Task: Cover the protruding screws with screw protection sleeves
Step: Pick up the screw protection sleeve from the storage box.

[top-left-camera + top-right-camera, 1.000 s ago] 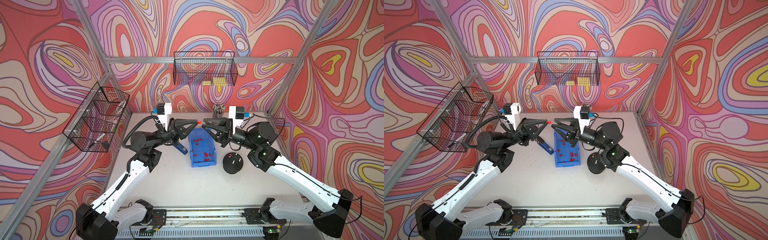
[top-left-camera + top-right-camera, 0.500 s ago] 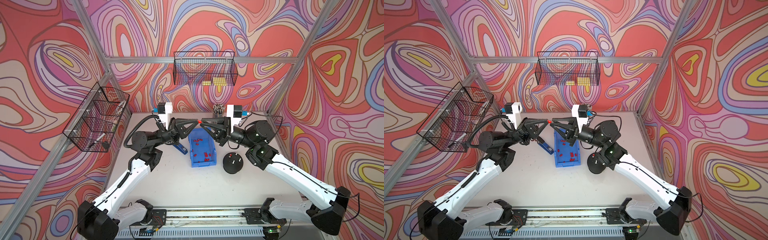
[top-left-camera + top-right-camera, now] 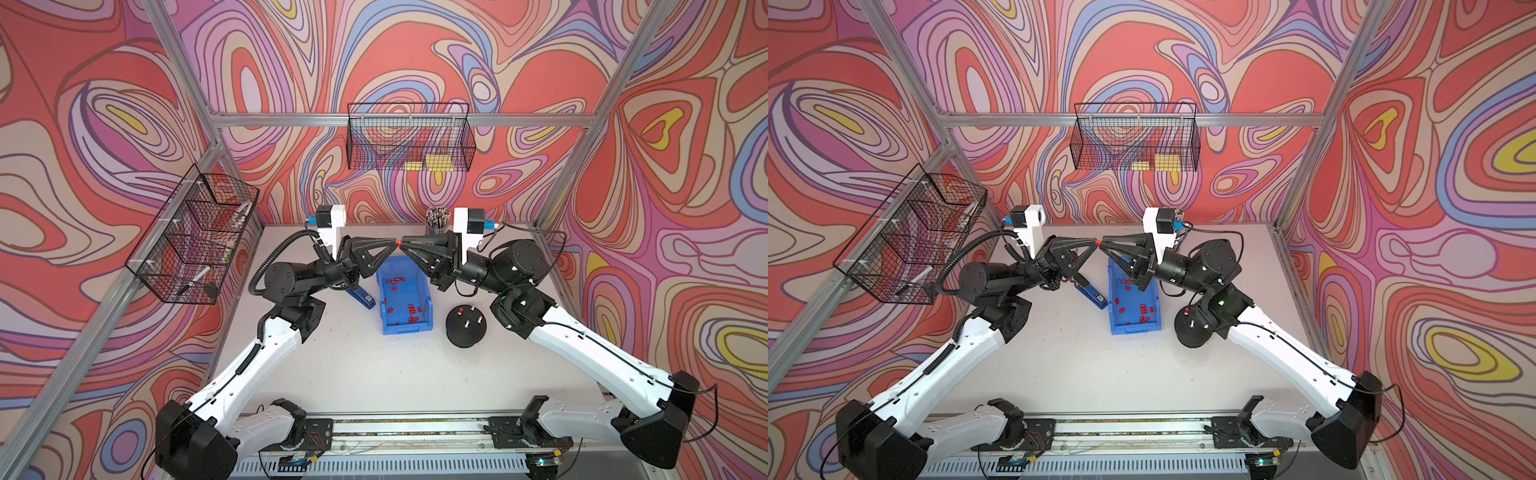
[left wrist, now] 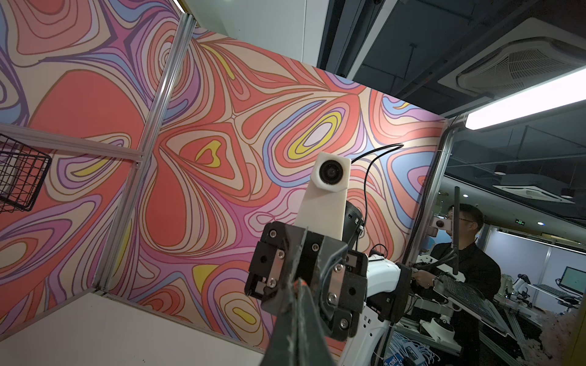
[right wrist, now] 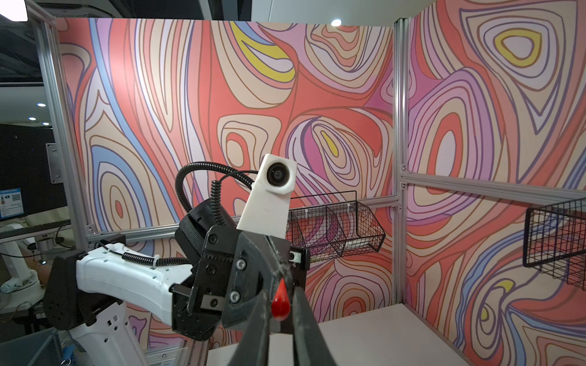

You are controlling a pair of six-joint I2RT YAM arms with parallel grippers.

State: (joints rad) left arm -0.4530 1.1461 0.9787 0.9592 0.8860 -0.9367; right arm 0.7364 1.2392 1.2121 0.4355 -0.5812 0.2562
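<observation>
1. In both top views my left hand (image 3: 393, 243) and right hand (image 3: 403, 242) meet tip to tip in the air over the far end of the blue bin (image 3: 407, 329). One red sleeve (image 3: 398, 243) sits where they join.
2. My left hand is clamped on that sleeve. The left wrist view shows the sleeve (image 4: 296, 281) only as a red sliver at my closed fingertips, with the right hand facing me just behind it.
3. The right wrist view shows the sleeve (image 5: 280, 302) far better. It sticks out of the left tips into the narrow gap between my right fingers (image 5: 306, 323). I cannot tell whether they press on it.
4. Only the top views show the rest. Loose sleeves (image 3: 411, 308) lie scattered in the bin. The black base (image 3: 466, 338) stands on the tabletop (image 3: 353, 365) just right of the bin, well apart from both hands.
5. The screws (image 3: 468, 323) stand upright on the base: three bare, one topped in red.
6. In a top view my right arm covers the edge of the base (image 3: 1185, 336).
7. The pencils (image 3: 437, 216) at the back wall are mostly hidden behind my right wrist camera in a top view (image 3: 1178, 214).
</observation>
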